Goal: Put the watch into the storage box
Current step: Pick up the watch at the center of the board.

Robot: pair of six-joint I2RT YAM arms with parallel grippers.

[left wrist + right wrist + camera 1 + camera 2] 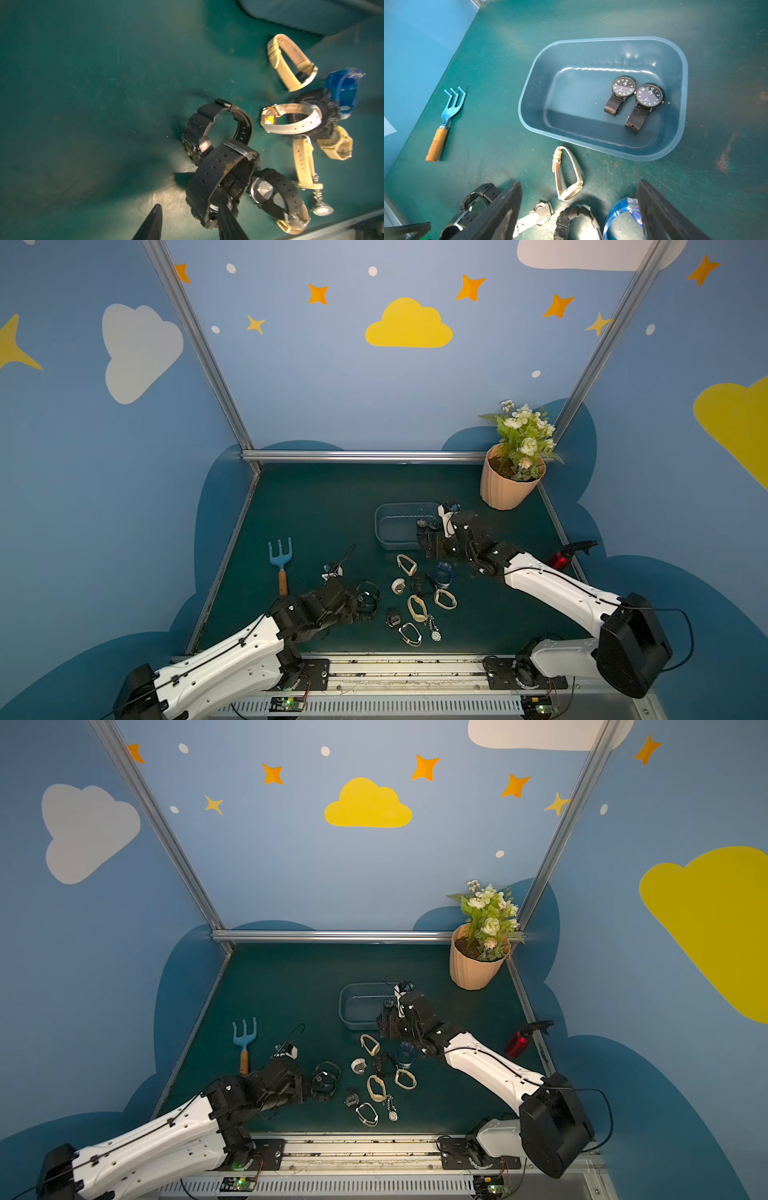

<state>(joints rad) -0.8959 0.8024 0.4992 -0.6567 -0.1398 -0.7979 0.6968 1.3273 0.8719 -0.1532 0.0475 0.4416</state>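
Watch in black lies against 1 finger of my part-open, unclamped left gripper, while my right gripper gapes empty by the storage box.

dark green table, blue-grey storage box just past centre at twelve o'clock, peach flower pot at one, blue hand rake at nine, red bottle at three, loose watches at six

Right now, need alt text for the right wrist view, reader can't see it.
Two black watches lie side by side inside the blue-grey storage box on the green mat. The right gripper is open and empty; a cream-strapped watch lies on the mat just outside the box, and a blue garden fork lies farther off.
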